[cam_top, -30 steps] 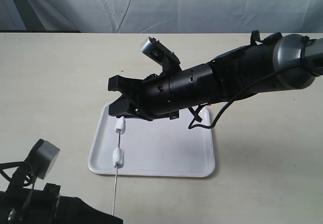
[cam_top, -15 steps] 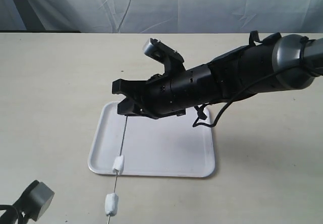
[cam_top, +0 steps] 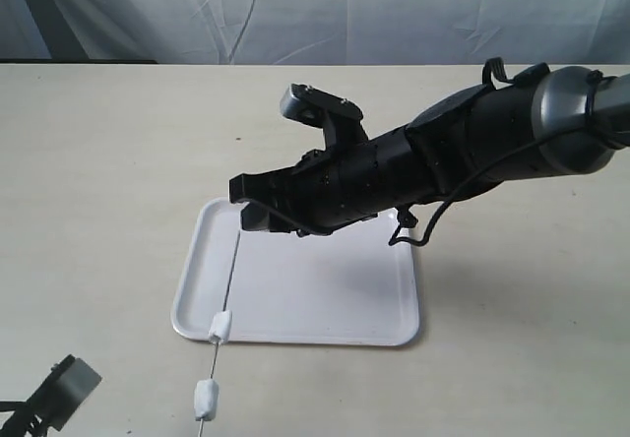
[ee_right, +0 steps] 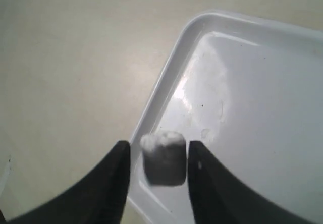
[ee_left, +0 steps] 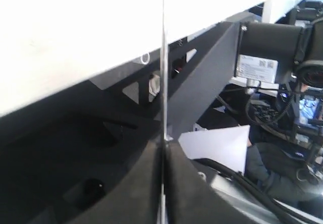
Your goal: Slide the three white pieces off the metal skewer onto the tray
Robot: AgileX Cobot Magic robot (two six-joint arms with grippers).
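Robotics lab, draped backdrop sheet (cam_top: 295,14), cabled equipment (ee_left: 295,110) behind table (cam_top: 98,161)

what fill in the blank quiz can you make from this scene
In the exterior view, ___ pieces are threaded. The right gripper is releasing a third piece over the ___. The left gripper is shut on the ___.
Missing: two; tray; skewer.

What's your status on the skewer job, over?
Left gripper shut on metal skewer. Right gripper releasing one white piece above tray corner. Two other white pieces threaded: one at tray rim, one past it. Nothing blocking.
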